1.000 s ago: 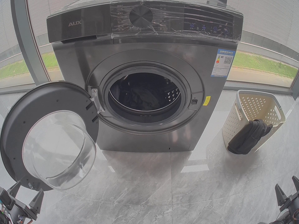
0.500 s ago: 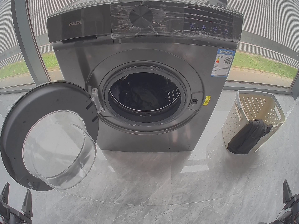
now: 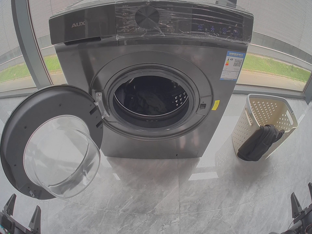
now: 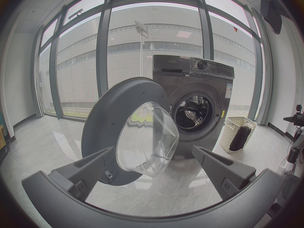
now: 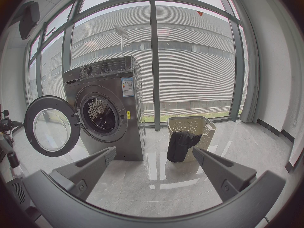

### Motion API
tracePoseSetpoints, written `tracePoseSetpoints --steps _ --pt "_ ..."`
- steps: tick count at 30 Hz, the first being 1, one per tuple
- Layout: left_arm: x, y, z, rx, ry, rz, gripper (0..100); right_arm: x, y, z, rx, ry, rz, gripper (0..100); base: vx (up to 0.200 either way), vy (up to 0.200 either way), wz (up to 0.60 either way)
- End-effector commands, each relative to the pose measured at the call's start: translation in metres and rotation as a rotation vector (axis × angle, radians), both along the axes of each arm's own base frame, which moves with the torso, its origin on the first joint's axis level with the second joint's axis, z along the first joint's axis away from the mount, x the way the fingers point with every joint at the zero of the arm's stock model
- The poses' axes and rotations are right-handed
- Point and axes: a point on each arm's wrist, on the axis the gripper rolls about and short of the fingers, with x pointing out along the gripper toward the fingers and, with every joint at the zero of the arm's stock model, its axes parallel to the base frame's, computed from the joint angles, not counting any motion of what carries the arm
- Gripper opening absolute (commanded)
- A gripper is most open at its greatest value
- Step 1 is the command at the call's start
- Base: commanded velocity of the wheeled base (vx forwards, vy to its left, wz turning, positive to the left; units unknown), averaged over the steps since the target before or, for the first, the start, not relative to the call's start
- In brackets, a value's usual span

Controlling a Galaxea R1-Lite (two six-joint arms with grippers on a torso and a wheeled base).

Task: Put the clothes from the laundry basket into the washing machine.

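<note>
The grey washing machine [image 3: 149, 49] stands ahead with its round door [image 3: 48, 140] swung open to the left. Dark clothes [image 3: 148, 101] lie inside the drum. To the right of the machine, a cream laundry basket [image 3: 269, 111] sits on the floor with a black garment [image 3: 260, 142] draped over its front rim. My left gripper [image 3: 25, 202] is low at the near left, just below the door, open and empty. My right gripper [image 3: 302, 190] is low at the near right, open and empty, well short of the basket [image 5: 193, 125] and garment [image 5: 179, 144].
Grey marble floor [image 3: 182, 192] stretches between me and the machine. Tall windows stand behind the machine. In the left wrist view the open door [image 4: 107, 124] with its clear bowl lies close in front of my left gripper [image 4: 153, 149].
Both grippers have shifted a little along the bottom edge of the head view, the left now slightly lower. Machine, door, basket and garment have not moved.
</note>
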Motion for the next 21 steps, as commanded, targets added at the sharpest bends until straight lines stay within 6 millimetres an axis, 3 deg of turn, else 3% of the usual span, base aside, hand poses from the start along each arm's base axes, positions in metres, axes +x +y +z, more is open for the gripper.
tracePoseSetpoints --steps 1,19,21 --pt "0.0008 0.0000 -0.0051 -0.002 0.010 0.000 100 0.0016 0.0000 -0.0048 0.000 0.020 0.001 100 0.000 0.000 0.00" --pt "0.0008 -0.0001 -0.0051 0.001 0.010 -0.003 100 0.0016 0.0000 -0.0048 0.000 0.020 0.001 100 0.000 -0.200 0.00" --pt "0.0008 -0.0001 -0.0051 0.001 0.010 -0.005 100 0.0016 0.0000 -0.0048 0.000 0.020 0.001 100 0.000 0.000 0.00"
